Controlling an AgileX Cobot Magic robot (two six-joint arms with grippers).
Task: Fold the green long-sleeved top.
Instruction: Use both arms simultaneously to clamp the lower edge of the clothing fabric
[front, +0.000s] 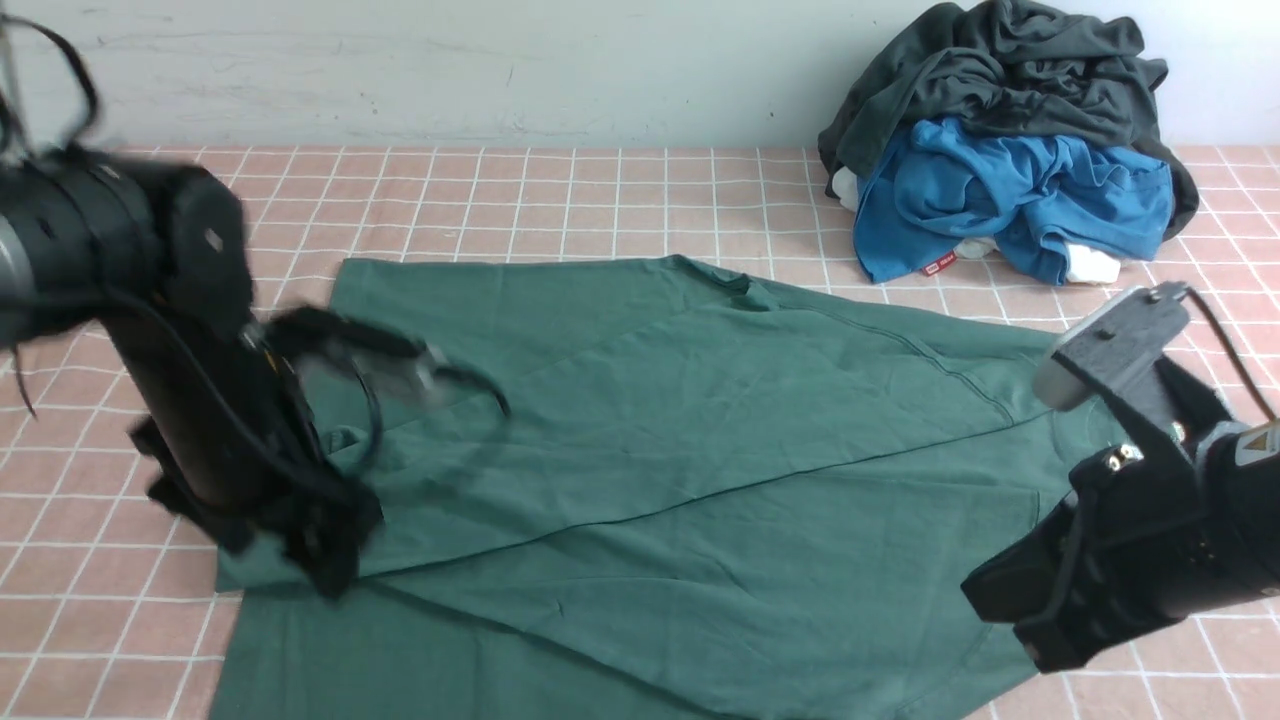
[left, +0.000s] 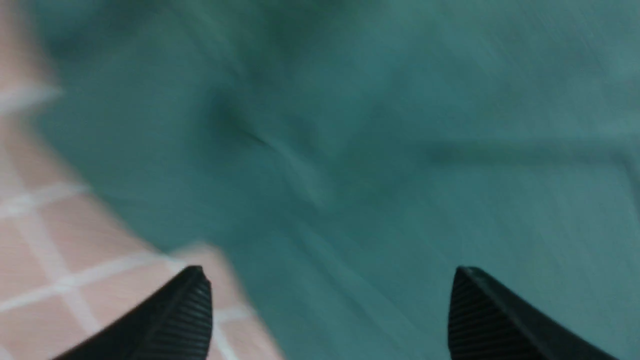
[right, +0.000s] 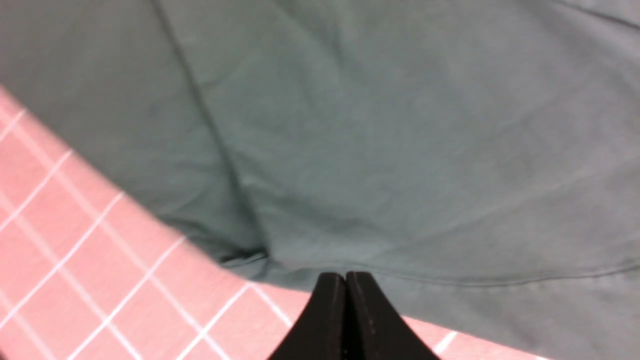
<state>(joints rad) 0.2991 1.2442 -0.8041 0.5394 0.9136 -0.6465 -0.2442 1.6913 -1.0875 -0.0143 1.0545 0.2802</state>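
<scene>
The green long-sleeved top (front: 700, 450) lies spread on the pink checked table, with a long diagonal fold across its middle. My left gripper (left: 328, 270) hovers over the top's left edge, blurred by motion. It is open, with only green cloth (left: 375, 150) and a strip of table showing between its fingers. In the front view the left gripper (front: 320, 560) is a dark smear low on the left. My right gripper (right: 346, 275) is shut and holds nothing. It hangs just off the top's hem (right: 400, 150), at the lower right.
A heap of clothes sits at the back right. It holds a dark charcoal garment (front: 1000, 70) over a bright blue one (front: 1010, 190). The pink checked cloth (front: 560, 200) runs back to a pale wall.
</scene>
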